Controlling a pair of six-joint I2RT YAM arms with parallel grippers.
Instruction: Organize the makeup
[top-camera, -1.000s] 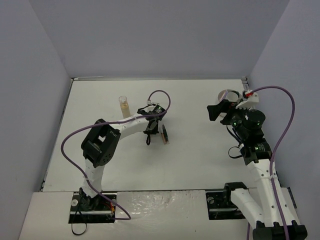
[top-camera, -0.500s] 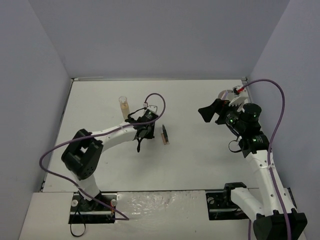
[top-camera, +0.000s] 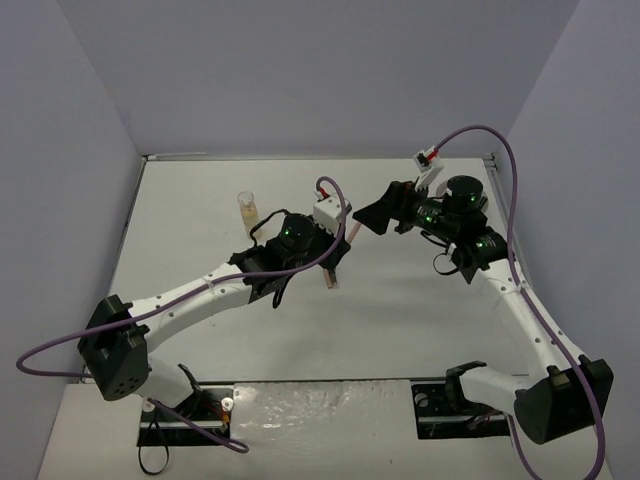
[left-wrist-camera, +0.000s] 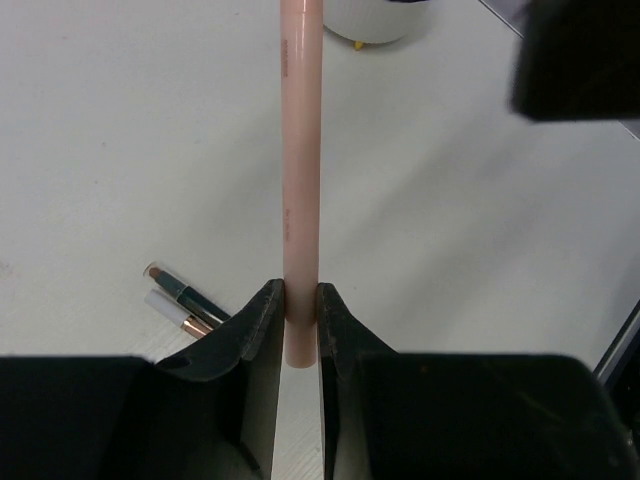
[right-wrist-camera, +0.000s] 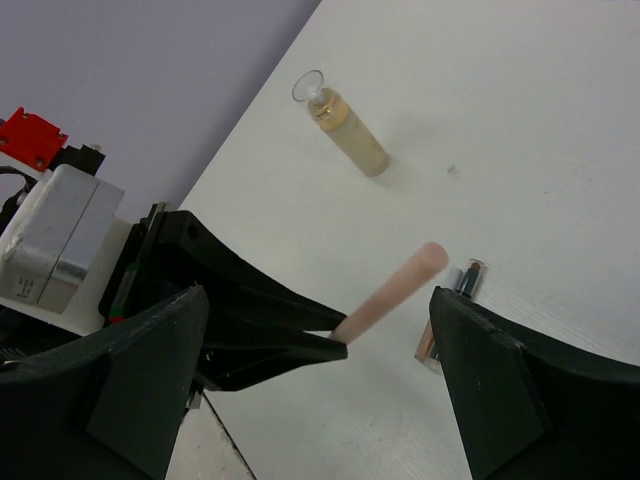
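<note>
My left gripper (left-wrist-camera: 298, 292) (top-camera: 340, 250) is shut on a long pink stick (left-wrist-camera: 302, 150) and holds it above the table; the stick also shows in the right wrist view (right-wrist-camera: 392, 288). My right gripper (right-wrist-camera: 320, 297) (top-camera: 372, 216) is open and empty, its jaws wide either side of the pink stick's free end. Two short sticks, one dark and one white (left-wrist-camera: 182, 300) (right-wrist-camera: 452, 305) (top-camera: 330, 281), lie together on the table below. A small clear bottle of beige liquid (top-camera: 246, 208) (right-wrist-camera: 348, 134) stands at the back left. No green discs are in view.
A white round bowl (left-wrist-camera: 378, 18) shows at the top edge of the left wrist view; in the top view it is hidden under the right arm. Grey walls close the table on three sides.
</note>
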